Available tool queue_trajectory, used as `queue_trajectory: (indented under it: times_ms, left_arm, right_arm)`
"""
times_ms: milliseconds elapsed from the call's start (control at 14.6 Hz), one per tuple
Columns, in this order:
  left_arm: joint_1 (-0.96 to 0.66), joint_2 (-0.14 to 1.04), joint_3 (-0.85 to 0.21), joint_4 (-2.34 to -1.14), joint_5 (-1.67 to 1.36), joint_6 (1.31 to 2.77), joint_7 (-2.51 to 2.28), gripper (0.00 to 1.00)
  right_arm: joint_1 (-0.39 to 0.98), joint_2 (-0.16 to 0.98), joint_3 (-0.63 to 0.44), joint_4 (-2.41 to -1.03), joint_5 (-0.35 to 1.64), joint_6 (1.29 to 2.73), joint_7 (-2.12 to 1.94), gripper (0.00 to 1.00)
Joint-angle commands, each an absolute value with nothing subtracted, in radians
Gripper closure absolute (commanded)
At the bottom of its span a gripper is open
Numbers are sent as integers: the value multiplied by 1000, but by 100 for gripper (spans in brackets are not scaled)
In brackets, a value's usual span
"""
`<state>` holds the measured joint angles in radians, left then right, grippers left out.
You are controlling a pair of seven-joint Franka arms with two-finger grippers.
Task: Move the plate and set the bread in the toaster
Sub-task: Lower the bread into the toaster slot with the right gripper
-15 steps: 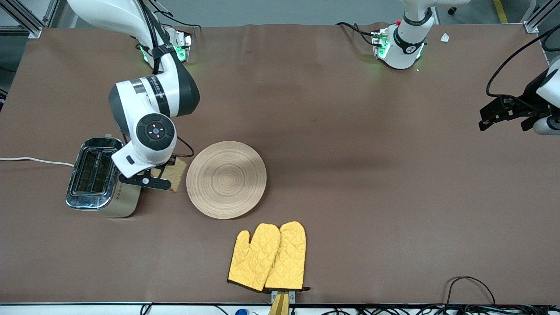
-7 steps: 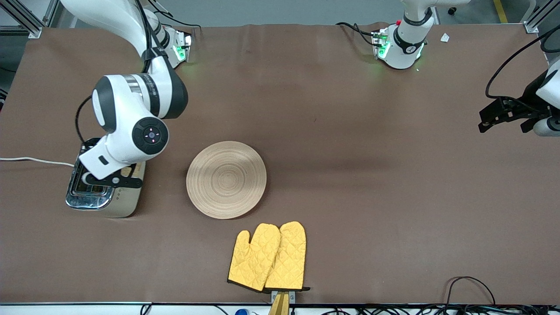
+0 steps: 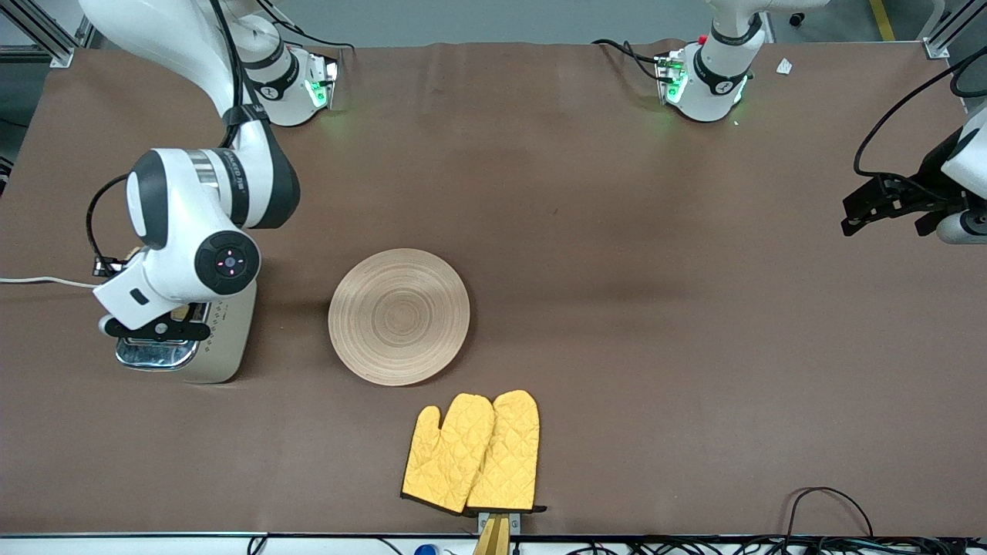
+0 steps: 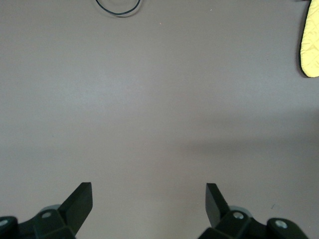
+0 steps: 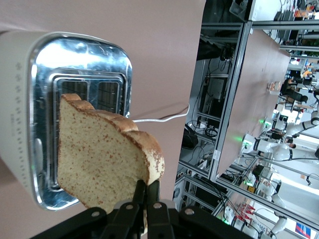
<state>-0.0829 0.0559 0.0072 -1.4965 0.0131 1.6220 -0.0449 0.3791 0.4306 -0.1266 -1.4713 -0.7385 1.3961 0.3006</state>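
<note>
- The right tool (image 5: 145,199) hangs over the toaster (image 3: 220,347), its fingers clamped on the lower edge of the bread (image 5: 102,159).
- In the right wrist view the bread stands on edge above the chrome top of the toaster (image 5: 79,64), over the two slots; the slice is not yet inside a slot.
- In the front view the right arm's wrist covers most of the toaster's top, and only a sliver of the bread (image 3: 181,312) shows beneath it.
- The toaster sits at the right arm's end of the bench (image 3: 617,231), with its white cord (image 3: 38,280) trailing off toward the bench edge.
- The plate (image 3: 399,316) lies flat on the bench beside the toaster, toward the left arm's end from it and apart from it.
- A pair of yellow oven mitts (image 3: 472,453) lies nearer to the front camera than the plate, just apart from its rim.
- The left tool (image 4: 149,199) waits above bare bench at the left arm's end, its fingers (image 4: 79,199) spread wide apart and holding nothing.
</note>
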Motion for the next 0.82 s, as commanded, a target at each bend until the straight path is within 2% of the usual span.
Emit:
queue_trajectory:
  times_ms: [0,753]
  left_arm:
    - [-91,48,9,-1505,21,1626,-43,0]
    - [-90,48,9,-1505,21,1626,-52,0]
  right_arm:
    - [351,446,-115,-1457,-762,1379,281,100]
    - [333,492,-114,-1479,-762,1394,287,100]
